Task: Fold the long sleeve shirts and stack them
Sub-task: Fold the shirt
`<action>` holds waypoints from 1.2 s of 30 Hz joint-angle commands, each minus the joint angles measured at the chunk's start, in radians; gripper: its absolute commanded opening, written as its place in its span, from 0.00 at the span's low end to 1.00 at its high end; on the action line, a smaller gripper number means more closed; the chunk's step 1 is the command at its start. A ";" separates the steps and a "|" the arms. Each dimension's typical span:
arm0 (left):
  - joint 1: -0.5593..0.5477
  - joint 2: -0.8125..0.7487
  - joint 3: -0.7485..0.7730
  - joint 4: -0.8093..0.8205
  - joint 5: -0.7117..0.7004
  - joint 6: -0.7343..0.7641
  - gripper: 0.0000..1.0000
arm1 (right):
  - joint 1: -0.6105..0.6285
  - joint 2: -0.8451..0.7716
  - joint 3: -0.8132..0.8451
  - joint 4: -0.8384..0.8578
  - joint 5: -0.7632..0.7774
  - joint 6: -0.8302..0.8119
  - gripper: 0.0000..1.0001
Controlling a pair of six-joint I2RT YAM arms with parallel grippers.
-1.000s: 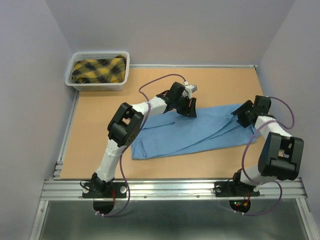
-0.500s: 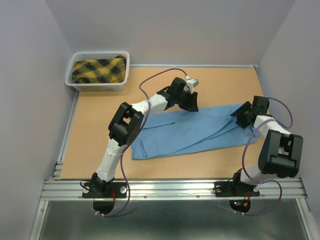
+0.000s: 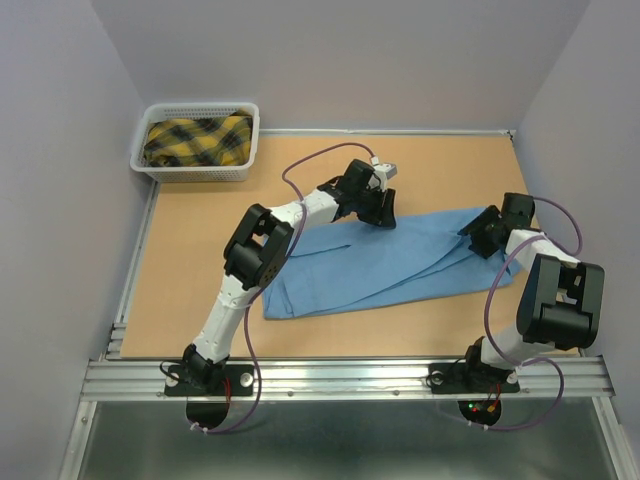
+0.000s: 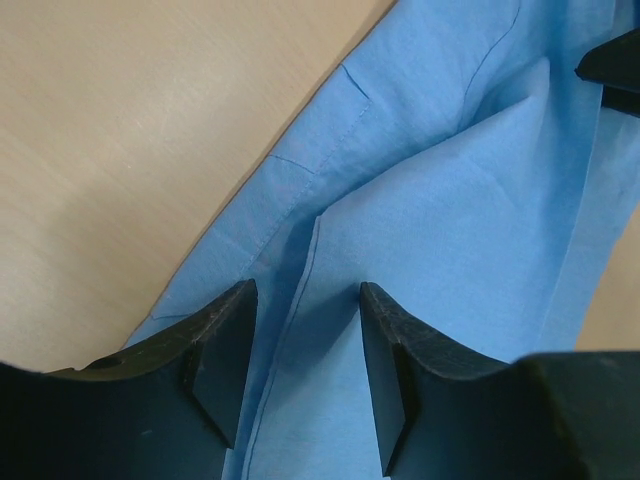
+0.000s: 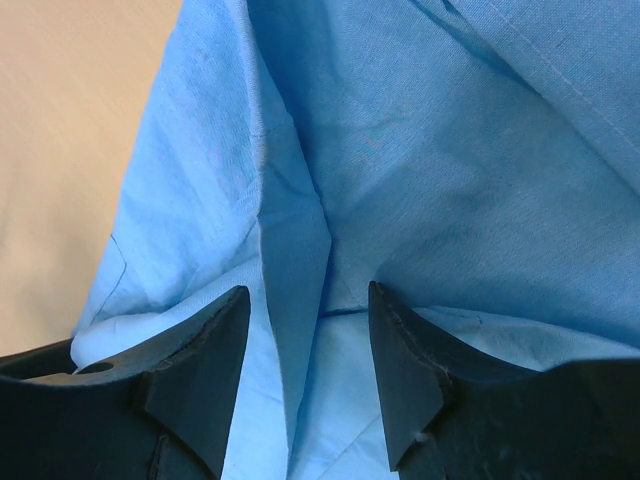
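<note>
Shirt (image 3: 390, 265) lay flat in the middle of the table (image 3: 200, 260). My left gripper (image 3: 378, 215) sat at its 12 o'clock edge, right gripper (image 3: 478, 240) at 3 o'clock, both open around folds, nothing pinched

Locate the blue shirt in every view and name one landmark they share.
Top external: the blue shirt lies spread across the middle of the table, slanting up to the right.
Left wrist: the shirt fills the lower right.
Right wrist: the shirt fills all but the left edge.
Shared landmark: the tan tabletop beside the shirt, at upper left in both wrist views.
</note>
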State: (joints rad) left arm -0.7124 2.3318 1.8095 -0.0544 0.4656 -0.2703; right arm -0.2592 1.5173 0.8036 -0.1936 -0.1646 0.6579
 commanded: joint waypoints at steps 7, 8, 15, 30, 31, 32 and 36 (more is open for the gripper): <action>-0.012 -0.020 0.057 0.013 0.053 0.000 0.43 | 0.011 0.012 0.063 0.019 0.008 -0.009 0.56; -0.012 -0.020 0.056 0.014 0.057 -0.001 0.39 | 0.011 0.015 0.068 0.019 0.008 -0.007 0.56; -0.015 -0.022 0.060 0.021 0.073 -0.006 0.11 | 0.012 0.029 0.086 0.025 0.010 0.000 0.48; -0.015 -0.029 0.074 0.024 0.058 -0.010 0.04 | 0.012 0.087 0.135 0.029 0.005 0.006 0.08; -0.013 -0.032 0.074 0.024 0.051 -0.015 0.00 | 0.012 0.081 0.132 0.028 0.011 0.008 0.01; -0.009 -0.034 0.074 0.024 0.039 -0.018 0.00 | 0.012 0.064 0.129 0.028 0.034 0.008 0.01; 0.014 -0.040 0.074 0.025 0.019 -0.050 0.00 | 0.008 0.012 0.128 0.028 0.063 0.000 0.01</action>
State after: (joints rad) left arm -0.7162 2.3367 1.8332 -0.0505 0.5003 -0.2924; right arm -0.2539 1.5959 0.8894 -0.1936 -0.1486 0.6662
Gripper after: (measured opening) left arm 0.112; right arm 0.019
